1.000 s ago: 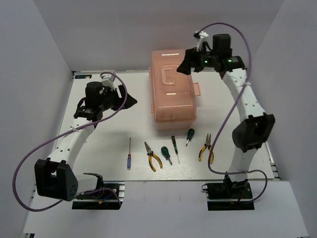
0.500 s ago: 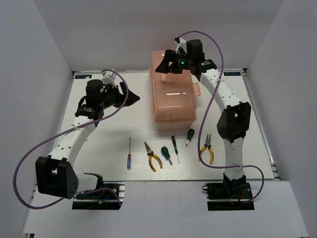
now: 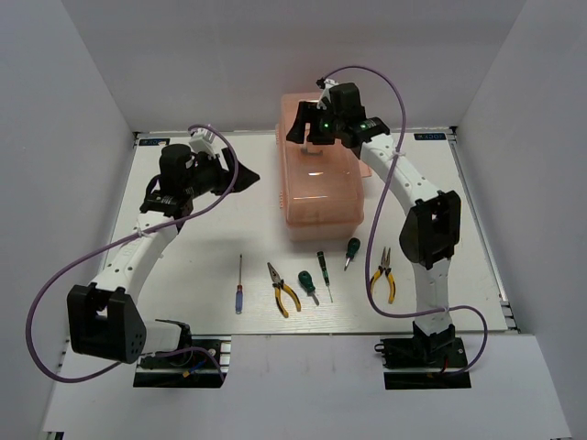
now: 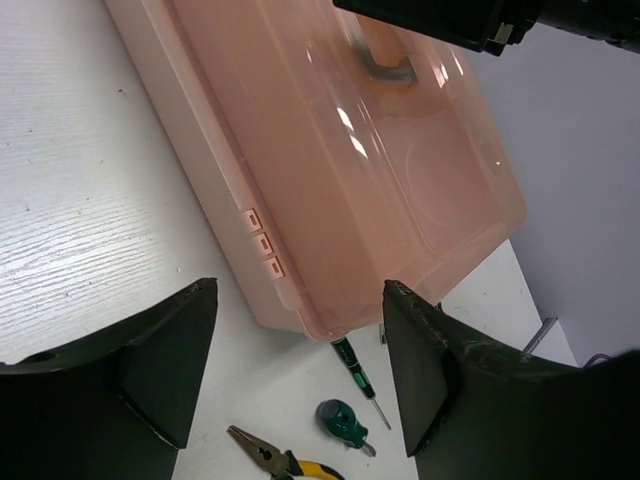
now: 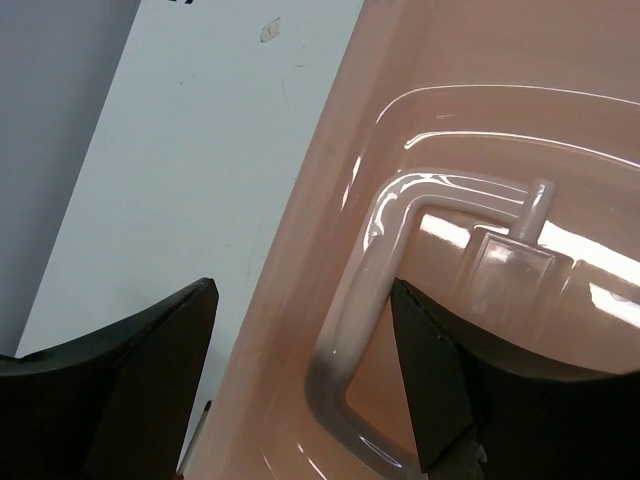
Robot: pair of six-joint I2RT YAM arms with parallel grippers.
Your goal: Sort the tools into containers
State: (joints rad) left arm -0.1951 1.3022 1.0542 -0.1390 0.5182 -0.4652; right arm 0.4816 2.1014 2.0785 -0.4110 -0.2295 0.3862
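Starting on the left: the left gripper hangs over the table, just beside the left side of the toolbox, and it's released, with both fingers spread wide and nothing between them. From the left wrist view we're looking between those fingers at the box's long side wall and a few tools past its corner.

All six tools lie loose on the table in a rough row in front of the box. Furthest left is the purple-handled screwdriver, off on its own. Next we've got the first pliers, yellow-orange handles toward the arms. Just beside them are the stubby green screwdriver and then the slim black-green screwdriver.

Behind those sits the salmon-pink toolbox, lid closed. The right gripper is over its far end, pointing down at the lid. In the right wrist view its fingers are wide apart with the pale lid handle under the gap, not clamped. We can't tell whether it touches the lid.

Right of that is the second stubby green screwdriver, close to the box's front corner, and last the second pliers, near the right arm.
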